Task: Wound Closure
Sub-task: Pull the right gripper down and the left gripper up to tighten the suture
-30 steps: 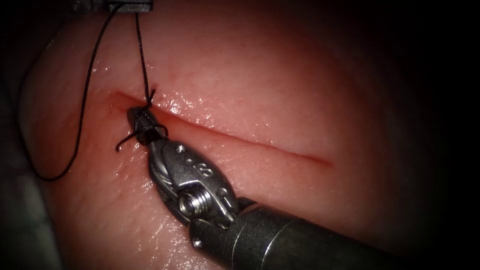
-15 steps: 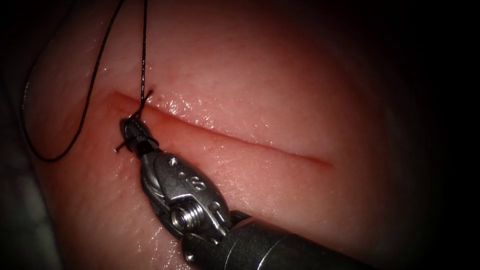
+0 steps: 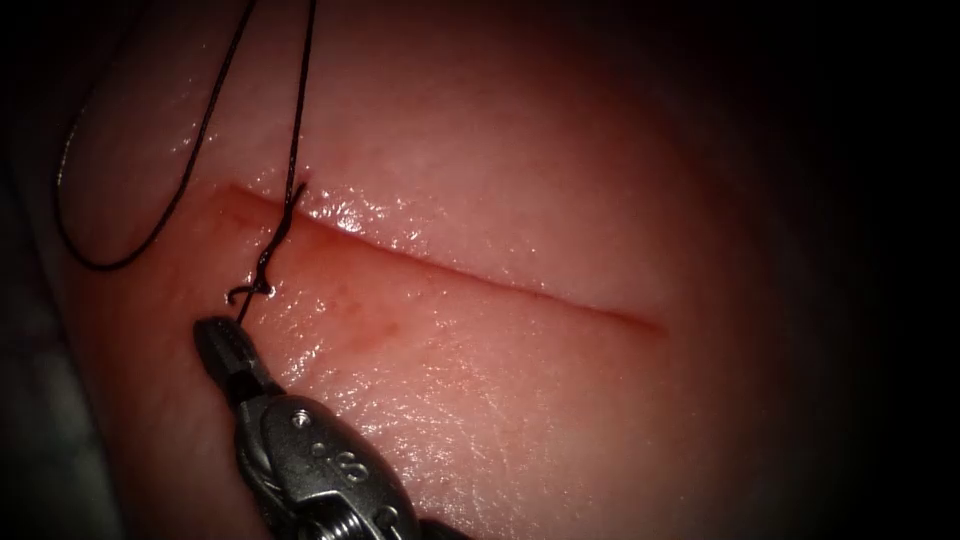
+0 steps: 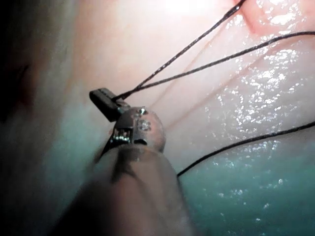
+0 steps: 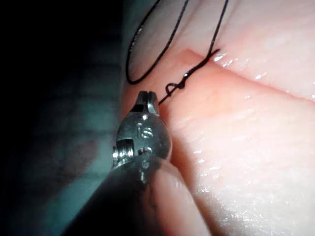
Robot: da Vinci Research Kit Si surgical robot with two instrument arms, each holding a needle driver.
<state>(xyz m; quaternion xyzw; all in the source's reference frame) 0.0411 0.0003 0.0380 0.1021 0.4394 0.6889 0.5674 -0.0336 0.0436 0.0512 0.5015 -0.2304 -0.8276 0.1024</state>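
Right tool (image 3: 222,352), jaws closed on the short thread tail (image 3: 243,312), sits below the cut's (image 3: 480,275) left end. Left tool (image 4: 102,101) grips 2 thread strands (image 4: 197,54). 1 stitch placed on the tissue (image 3: 560,180); the remainder is unstitched. No needle seen.

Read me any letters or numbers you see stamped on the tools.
"IS": on the right tool's wrist housing, right wrist view.
"S", with an unclear mark beside it: same housing, endoscope view.
Left tool: no readable marking.
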